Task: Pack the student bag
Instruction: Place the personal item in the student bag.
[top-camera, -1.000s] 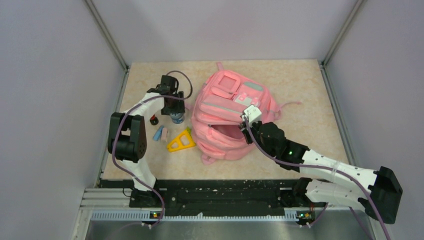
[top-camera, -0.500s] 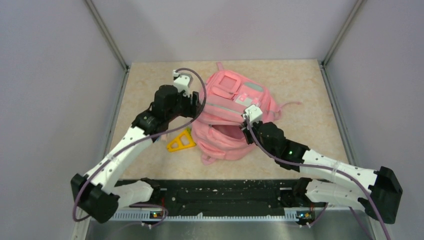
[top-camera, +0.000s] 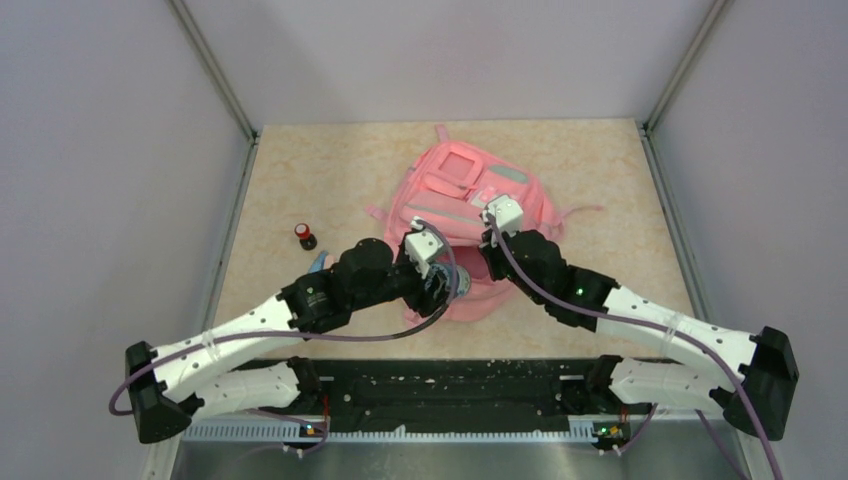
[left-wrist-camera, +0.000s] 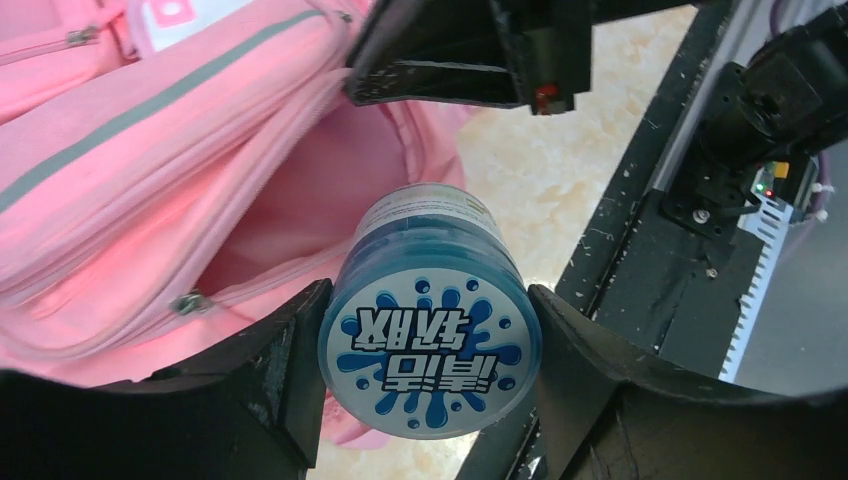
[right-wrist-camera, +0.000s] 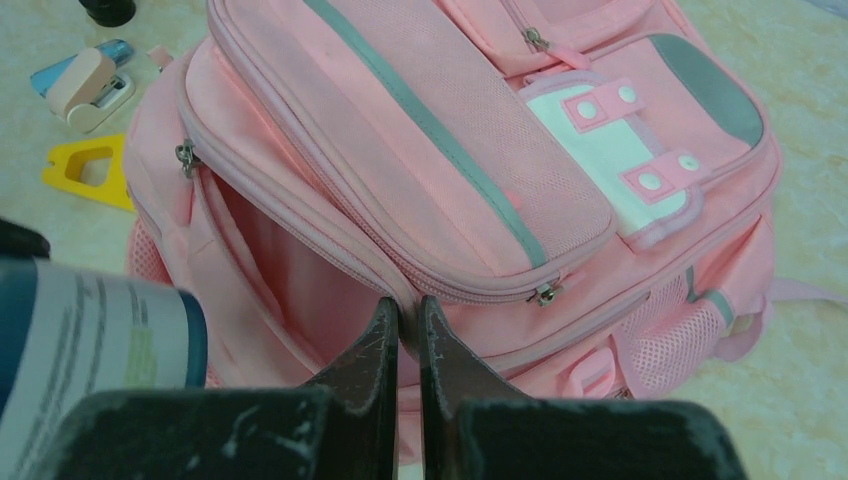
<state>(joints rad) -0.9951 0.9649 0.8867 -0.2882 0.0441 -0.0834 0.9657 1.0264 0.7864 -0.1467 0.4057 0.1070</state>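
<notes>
The student bag (top-camera: 470, 195) lies flat in the middle of the table (top-camera: 620, 200), a bit toward 12 o'clock, and its big open mouth faces 6 o'clock. The right gripper (right-wrist-camera: 408, 330) has its 2 fingers pressed tight together on the soft pink rim of that mouth, and it looks like it is holding the rim up so the hole stays wide. The left gripper (left-wrist-camera: 430, 335) is clamped on a round blue jar (left-wrist-camera: 430, 350) with a blue and white splash label. The jar sits just at the 6 o'clock edge of the mouth and points into the pink inside. I think the job is partly done at most, because the jar is not in the bag yet and the pictures do not show what is already inside. 4 more things wait on the table at about 9 o'clock from the bag: a pink stapler, a blue thing, a yellow triangle ruler (right-wrist-camera: 62, 172) and a small red-topped thing (top-camera: 304, 236). After the jar goes in, those likely need packing too, and the zip is wide open.
</notes>
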